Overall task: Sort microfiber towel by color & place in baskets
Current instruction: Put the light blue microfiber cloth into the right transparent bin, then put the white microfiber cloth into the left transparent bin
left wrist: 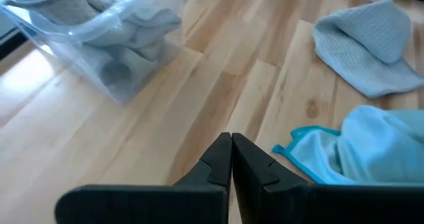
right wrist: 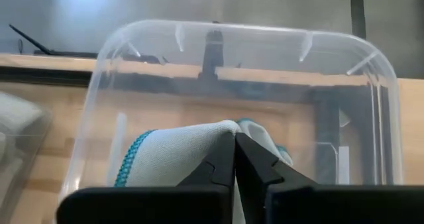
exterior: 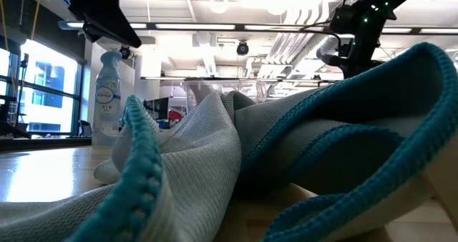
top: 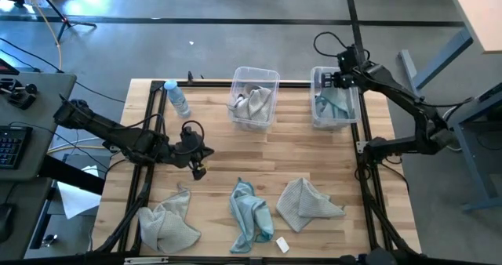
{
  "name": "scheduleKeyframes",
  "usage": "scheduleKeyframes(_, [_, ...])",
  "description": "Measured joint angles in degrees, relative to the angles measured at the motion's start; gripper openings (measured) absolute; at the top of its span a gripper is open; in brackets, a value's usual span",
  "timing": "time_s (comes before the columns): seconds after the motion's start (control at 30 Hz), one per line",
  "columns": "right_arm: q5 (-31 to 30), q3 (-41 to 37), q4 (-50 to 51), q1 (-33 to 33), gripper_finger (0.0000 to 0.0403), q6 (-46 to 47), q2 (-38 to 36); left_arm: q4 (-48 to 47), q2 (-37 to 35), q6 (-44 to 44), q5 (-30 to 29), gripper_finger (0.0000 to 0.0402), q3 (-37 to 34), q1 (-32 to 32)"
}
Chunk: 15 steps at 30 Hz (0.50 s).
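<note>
Along the near edge of the bench (top: 212, 159) lie three loose towels: a grey towel (top: 166, 224) by the near left corner, a blue towel (top: 251, 215) in the middle, and a second grey towel (top: 307, 205) just right of it. A small white block (top: 281, 245) sits at the near edge beside the blue one. Farther in, toward the left edge, the left gripper (top: 199, 171) hangs over bare wood, its fingers pressed together and holding nothing. At the far edge a spray bottle (top: 178, 97) stands near the left corner. Right of it is a clear bin (top: 254, 97) with grey towels inside. At the far right corner is a second clear bin (top: 333, 99) holding a blue-teal towel (right wrist: 179, 159). The right gripper (top: 324, 80) is above this bin, its fingers pressed together, the towel's fold right at their tips.
</note>
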State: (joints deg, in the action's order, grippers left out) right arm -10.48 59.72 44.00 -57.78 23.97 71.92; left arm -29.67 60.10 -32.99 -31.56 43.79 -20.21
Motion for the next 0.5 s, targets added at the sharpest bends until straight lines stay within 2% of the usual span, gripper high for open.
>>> scheduleKeyframes(0.1, [-0.08, 0.00, -0.14, 0.00, 0.0022, -0.11, 0.00, 0.00, 0.00, -0.66, -0.55, 0.0000, 0.00, 0.00])
scheduleKeyframes(0.3, [0.75, 1.12, 3.13, 0.00, 0.0093, -1.53, 0.00, 0.00, 0.00, -1.33, -0.58, 0.0000, 0.00, -0.02])
scheduleKeyframes(0.4, [7.03, 2.95, 5.85, 0.26, 0.0117, -3.81, -1.01, -0.03, -0.01, -1.31, -0.56, 0.0000, 0.00, -0.02])
scheduleKeyframes(0.5, [12.08, 4.22, 5.86, 2.70, 0.0121, -4.13, -4.01, -0.03, 0.00, -1.33, -0.56, 0.0000, 0.00, -0.02])
